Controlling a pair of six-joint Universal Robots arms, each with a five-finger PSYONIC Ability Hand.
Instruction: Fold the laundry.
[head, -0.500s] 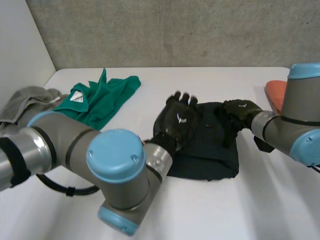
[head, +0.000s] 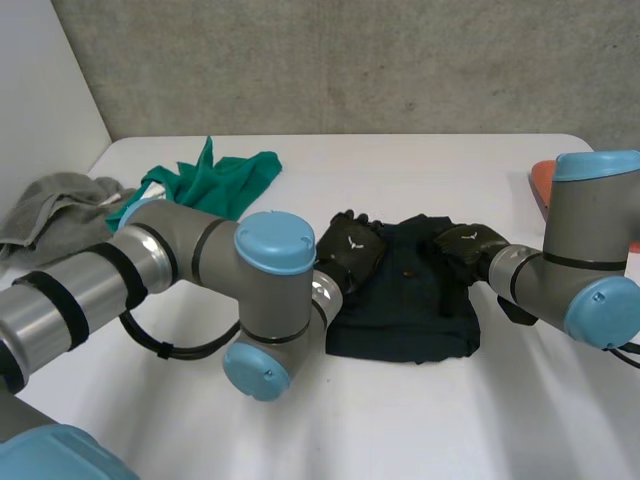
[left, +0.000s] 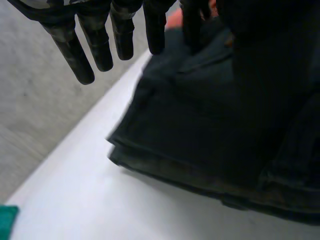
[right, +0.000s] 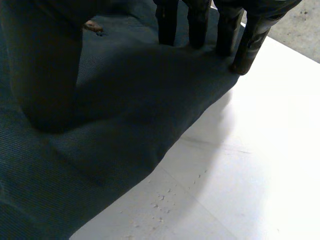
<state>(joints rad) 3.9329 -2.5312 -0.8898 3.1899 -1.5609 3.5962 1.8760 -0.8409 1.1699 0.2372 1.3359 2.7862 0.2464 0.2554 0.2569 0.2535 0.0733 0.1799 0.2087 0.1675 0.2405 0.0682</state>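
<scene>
A dark navy garment (head: 405, 305) lies folded at the middle of the table. My left hand (head: 350, 250) is at its far left edge; in the left wrist view its fingers (left: 102, 42) hang straight and apart just above the garment's (left: 200, 125) layered edge, holding nothing. My right hand (head: 465, 245) rests on the garment's far right part. Seen from the right wrist, its fingers (right: 200, 22) are straight, with their tips down on the cloth (right: 115, 130) near its edge, and the thumb (right: 45, 75) presses beside them.
A green garment (head: 215, 180) lies crumpled at the back left, and its corner (left: 6, 216) lies beyond the navy one. A grey garment (head: 50, 210) sits at the left edge. An orange thing (head: 540, 180) lies at the right edge. Bare table (head: 400, 420) lies in front.
My left arm has swung its elbow back and right, and its hand has come down from above the garment to its left edge. The right hand has settled slightly lower on the cloth.
</scene>
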